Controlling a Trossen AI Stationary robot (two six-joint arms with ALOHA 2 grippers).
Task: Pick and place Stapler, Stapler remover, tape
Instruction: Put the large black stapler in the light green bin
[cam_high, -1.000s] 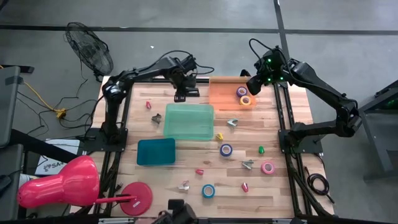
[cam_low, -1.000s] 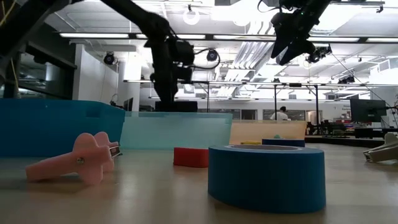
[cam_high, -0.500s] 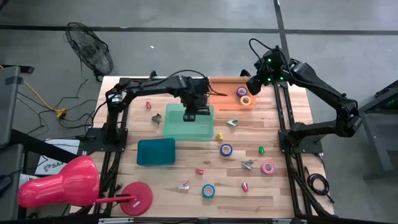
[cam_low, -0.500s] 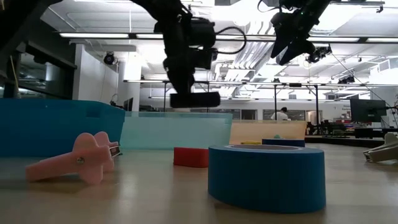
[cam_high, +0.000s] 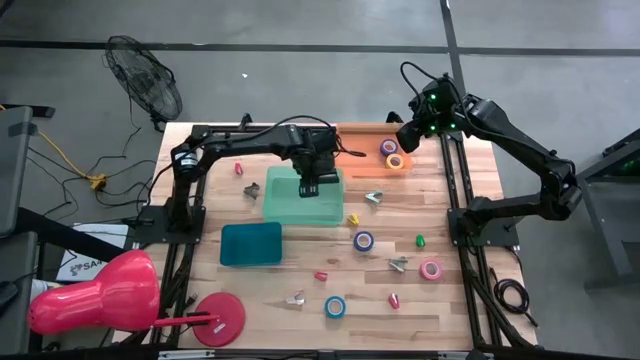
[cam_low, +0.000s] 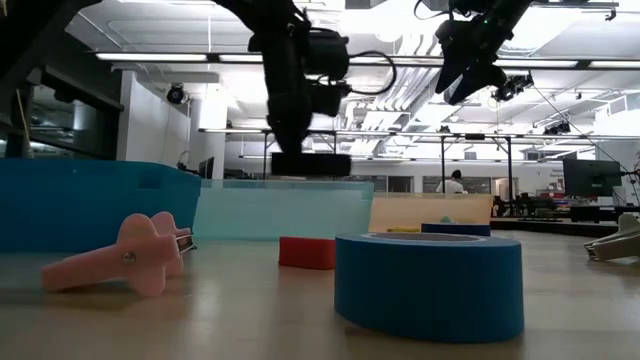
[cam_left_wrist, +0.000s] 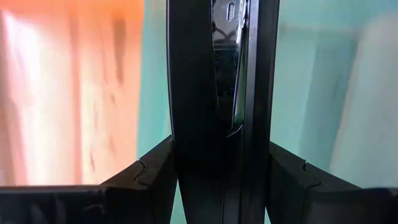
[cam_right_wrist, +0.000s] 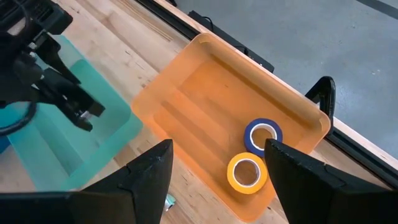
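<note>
A: While the left gripper hangs over the light green bin, what's in it?

B: Black stapler; clamped lengthwise btwn the two fingers, per left wrist view; in low view it sits level just above the bin's rim, not touching.

A: Tape?

B: Two rolls, purple and yellow, lie side by side in the orange tray at the table's far right corner; others loose on the wood: purple roll mid-table, pink roll near the right edge, blue roll at the front, big in low view.

A: Staple removers?

B: Small metal claws scattered; one right of the green bin, one nr the pink roll, one at front; can't make out detail.

A: Right gripper?

B: Up over the tray's right end; fingers spread wide, nothing btwn them.

A: Else?

B: Teal bin left-front of the green one; small red and green pieces about.
</note>
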